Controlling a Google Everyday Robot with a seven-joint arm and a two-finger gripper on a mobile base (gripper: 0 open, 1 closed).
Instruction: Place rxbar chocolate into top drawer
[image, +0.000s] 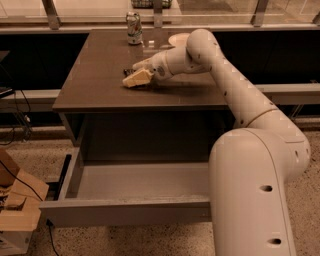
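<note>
The rxbar chocolate (128, 72) shows only as a small dark sliver lying on the brown table top (95, 75), mostly hidden by my gripper. My gripper (136, 74) is down at the table surface right at the bar, reaching in from the right. The top drawer (125, 212) is pulled out below the table front, and its grey interior holds nothing.
A drink can (133, 27) stands at the table's back edge. A pale bowl (176, 39) sits behind my arm. My arm's large white base fills the lower right. A cardboard box (15, 210) and cables lie on the floor at left.
</note>
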